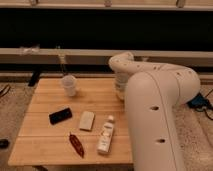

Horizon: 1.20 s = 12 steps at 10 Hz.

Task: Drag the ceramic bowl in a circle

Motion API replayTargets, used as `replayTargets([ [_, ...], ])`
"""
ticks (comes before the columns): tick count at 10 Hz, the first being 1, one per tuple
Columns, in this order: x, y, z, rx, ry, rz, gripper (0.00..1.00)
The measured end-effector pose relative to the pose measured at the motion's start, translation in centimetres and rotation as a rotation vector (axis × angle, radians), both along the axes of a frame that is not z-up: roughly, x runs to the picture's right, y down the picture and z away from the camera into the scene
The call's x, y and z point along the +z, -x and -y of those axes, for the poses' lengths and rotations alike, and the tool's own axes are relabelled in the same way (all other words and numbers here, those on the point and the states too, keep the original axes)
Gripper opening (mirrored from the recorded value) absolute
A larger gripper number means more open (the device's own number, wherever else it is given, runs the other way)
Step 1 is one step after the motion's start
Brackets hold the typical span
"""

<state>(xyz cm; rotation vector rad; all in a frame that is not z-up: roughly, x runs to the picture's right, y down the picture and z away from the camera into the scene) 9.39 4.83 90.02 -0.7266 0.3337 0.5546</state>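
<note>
Reaching down at the table's (50, 125) right edge, my gripper (121, 90) is hiding behind the arm (155, 110); I am seeing no ceramic bowl, so its direction and my grip are beyond telling.

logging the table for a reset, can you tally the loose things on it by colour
Whitish: 2, plastic cup, bottle
Black: 1, flat slab
Pale tan: 1, flat packet
Dark red: 1, slim wrapper
Total: 5 in sight

The ceramic bowl is not visible. The gripper is hidden too, behind the robot arm at the wooden table right side.
</note>
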Motion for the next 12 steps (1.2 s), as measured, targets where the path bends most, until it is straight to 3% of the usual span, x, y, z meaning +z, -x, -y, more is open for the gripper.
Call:
replayTargets([
  [4, -1.6, 6.1, -0.3, -0.132, -0.04, 0.144, 0.0],
  [7, -5.0, 7.8, -3.0, -0.192, -0.015, 0.198, 0.0],
  [9, -7.1, 7.1, -5.0, -0.198, 0.023, 0.188, 0.0],
  [12, -9.5, 3.1, -8.1, -0.141, 0.109, 0.106, 0.0],
])
